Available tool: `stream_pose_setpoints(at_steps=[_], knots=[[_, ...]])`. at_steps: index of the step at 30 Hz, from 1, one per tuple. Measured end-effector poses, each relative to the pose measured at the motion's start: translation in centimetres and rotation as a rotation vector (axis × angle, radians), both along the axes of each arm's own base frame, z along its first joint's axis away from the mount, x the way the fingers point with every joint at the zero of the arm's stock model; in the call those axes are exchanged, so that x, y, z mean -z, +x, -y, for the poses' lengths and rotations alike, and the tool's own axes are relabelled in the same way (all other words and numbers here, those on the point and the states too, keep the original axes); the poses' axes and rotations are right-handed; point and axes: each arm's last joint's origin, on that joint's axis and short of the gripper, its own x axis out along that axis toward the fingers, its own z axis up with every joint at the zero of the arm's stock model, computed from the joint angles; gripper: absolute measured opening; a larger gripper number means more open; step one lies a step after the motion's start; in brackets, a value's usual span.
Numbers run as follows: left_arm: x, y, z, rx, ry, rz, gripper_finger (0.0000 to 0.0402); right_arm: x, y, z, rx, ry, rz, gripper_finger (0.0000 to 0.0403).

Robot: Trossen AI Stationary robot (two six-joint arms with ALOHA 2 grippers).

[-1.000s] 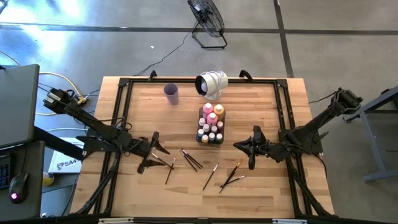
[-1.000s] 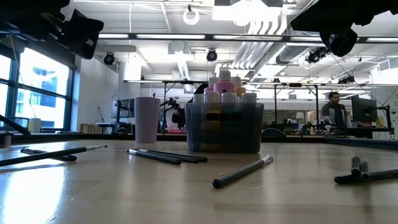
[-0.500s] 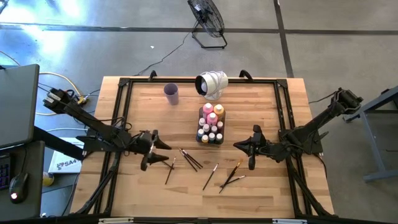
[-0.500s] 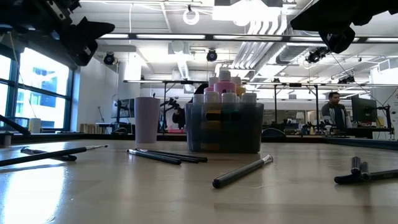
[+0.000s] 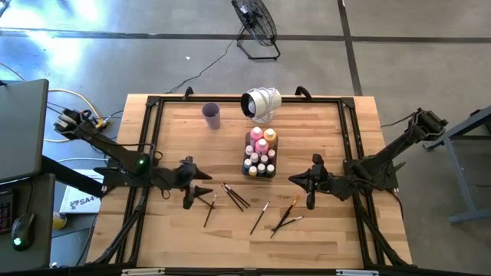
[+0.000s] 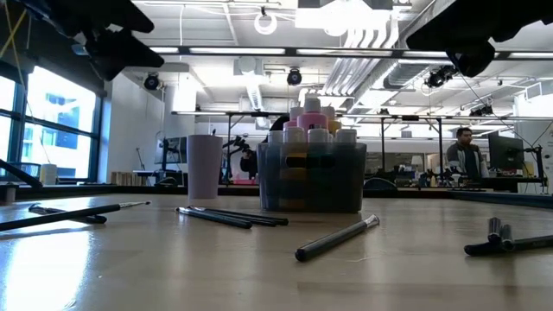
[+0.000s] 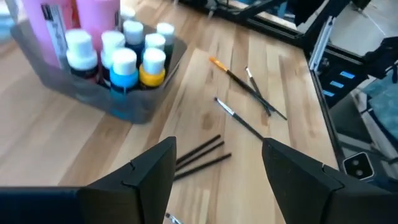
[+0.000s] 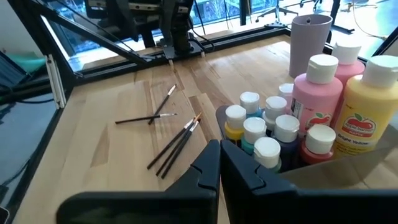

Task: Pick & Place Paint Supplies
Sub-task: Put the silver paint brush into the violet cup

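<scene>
**Left gripper hanging spread and empty above the brushes**

The left gripper (image 5: 201,190) is hovering with fingers (image 7: 144,176) wide apart — holding nothing — over the paintbrushes (image 5: 234,195) lying on the table (image 5: 322,138). The right gripper (image 5: 309,182) is sitting clenched (also empty) beside the tray (image 5: 260,173) of paint bottles (image 5: 261,149).

Bright, even overhead light. In the low view, ceiling lamps (image 6: 266,22) glare at top centre, the window (image 6: 52,121) at left glows, and the near desk (image 6: 173,268) is soft. The left wrist view is slightly blurred.
</scene>
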Motion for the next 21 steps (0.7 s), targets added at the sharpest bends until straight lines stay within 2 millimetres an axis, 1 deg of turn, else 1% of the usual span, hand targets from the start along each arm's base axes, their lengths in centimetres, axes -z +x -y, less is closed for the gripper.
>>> stream_pose_setpoints(at_steps=[6, 16, 21], knots=[[0.8, 0.4, 0.2, -0.021, -0.039, -0.052, 0.0235, 0.1, 0.0, 0.0, 0.001, -0.002, -0.007, 0.0002], [2.6, 1.3, 0.7, -0.027, -0.009, -0.134, 0.0235, 0.1, 0.0, 0.0, 0.0, -0.005, -0.009, 0.0002], [3.4, 1.7, 0.9, -0.059, -0.03, -0.165, 0.0235, 0.1, 0.0, 0.0, -0.001, -0.008, -0.01, 0.0003]])
